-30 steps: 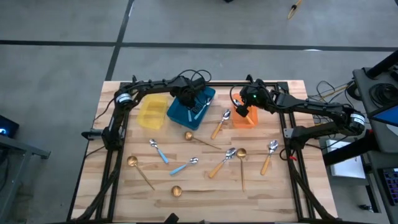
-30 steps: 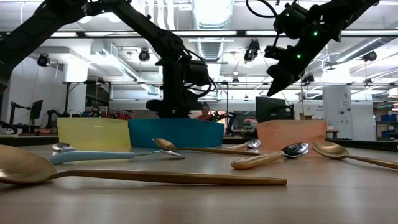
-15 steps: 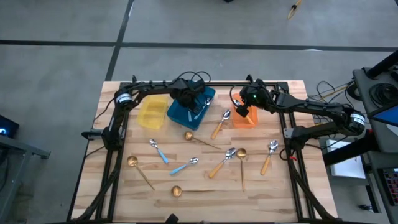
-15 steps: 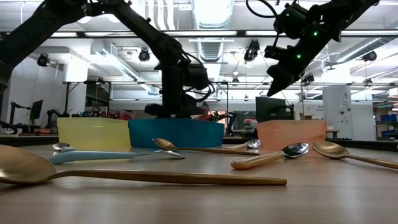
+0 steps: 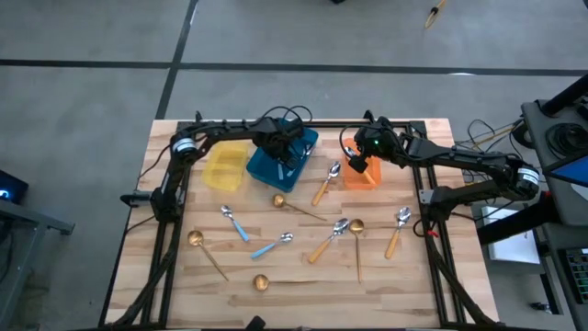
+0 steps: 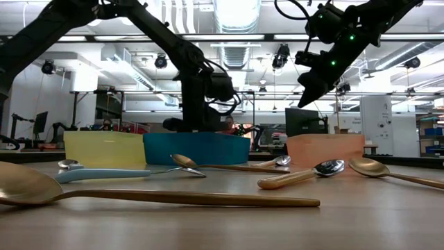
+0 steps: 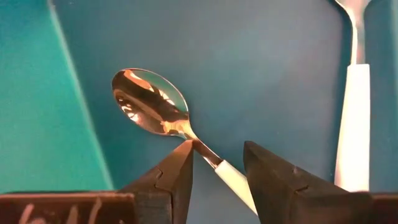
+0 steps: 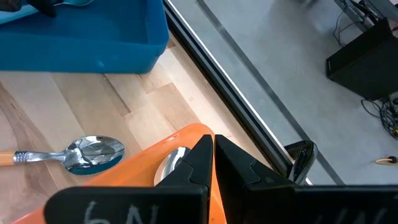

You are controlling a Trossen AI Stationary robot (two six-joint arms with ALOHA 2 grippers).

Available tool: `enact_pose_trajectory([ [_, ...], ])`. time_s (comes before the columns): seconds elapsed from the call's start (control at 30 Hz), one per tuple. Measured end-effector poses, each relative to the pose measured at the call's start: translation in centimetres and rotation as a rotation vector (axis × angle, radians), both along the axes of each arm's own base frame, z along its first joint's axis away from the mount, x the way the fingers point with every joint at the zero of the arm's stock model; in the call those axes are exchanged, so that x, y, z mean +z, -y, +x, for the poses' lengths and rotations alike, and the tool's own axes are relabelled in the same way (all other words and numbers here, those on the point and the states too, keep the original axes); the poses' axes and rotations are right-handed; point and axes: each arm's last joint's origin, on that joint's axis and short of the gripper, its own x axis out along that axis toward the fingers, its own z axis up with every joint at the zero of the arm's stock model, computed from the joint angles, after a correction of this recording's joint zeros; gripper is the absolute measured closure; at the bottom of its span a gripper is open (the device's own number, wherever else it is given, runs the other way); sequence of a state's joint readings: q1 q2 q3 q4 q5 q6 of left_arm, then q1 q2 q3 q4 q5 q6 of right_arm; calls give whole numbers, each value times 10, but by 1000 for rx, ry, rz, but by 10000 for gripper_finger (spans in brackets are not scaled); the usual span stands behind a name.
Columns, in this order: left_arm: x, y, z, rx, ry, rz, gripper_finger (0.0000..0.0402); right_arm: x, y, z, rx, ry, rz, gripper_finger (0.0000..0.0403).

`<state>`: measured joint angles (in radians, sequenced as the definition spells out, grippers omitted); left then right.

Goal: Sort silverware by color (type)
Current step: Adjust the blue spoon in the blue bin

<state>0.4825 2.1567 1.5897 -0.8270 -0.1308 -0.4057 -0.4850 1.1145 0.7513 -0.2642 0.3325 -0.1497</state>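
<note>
My left gripper (image 7: 217, 155) points down into the blue bin (image 5: 265, 173) and is open. Its fingertips stand on either side of the neck of a light-blue-handled spoon (image 7: 149, 102) lying on the bin floor. A second such spoon (image 7: 353, 124) lies beside it. My right gripper (image 8: 211, 149) hangs shut above the orange bin (image 5: 363, 176), which holds a spoon bowl (image 8: 173, 163). Several spoons lie flat on the table: blue-handled (image 5: 234, 223), orange-handled (image 5: 323, 184) and gold (image 5: 207, 253). My left gripper comes at the spoon from above, its fingers across the spoon. One fingertip (image 7: 183, 155) stands right at the spoon's neck (image 7: 202, 149), where bowl meets handle. I cannot tell whether it touches. The spoon lies on the bin floor.
The yellow bin (image 5: 225, 165) stands left of the blue one along the table's far side. More spoons lie spread over the middle and near part of the table (image 5: 184, 303), among them gold ones (image 5: 357, 244) (image 5: 261, 282) and orange-handled ones (image 5: 397, 232).
</note>
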Motion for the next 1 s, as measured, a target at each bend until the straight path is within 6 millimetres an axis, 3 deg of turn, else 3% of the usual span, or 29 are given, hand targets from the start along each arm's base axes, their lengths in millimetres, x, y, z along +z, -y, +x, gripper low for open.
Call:
enact_pose_trajectory([
  [0.5, -2, 2, 4, -22, 11, 12, 285, 0, 0, 0, 1, -2, -1, 394],
  [1.0, -2, 3, 5, -24, 12, 24, 372, 0, 0, 0, 3, -3, -2, 394],
])
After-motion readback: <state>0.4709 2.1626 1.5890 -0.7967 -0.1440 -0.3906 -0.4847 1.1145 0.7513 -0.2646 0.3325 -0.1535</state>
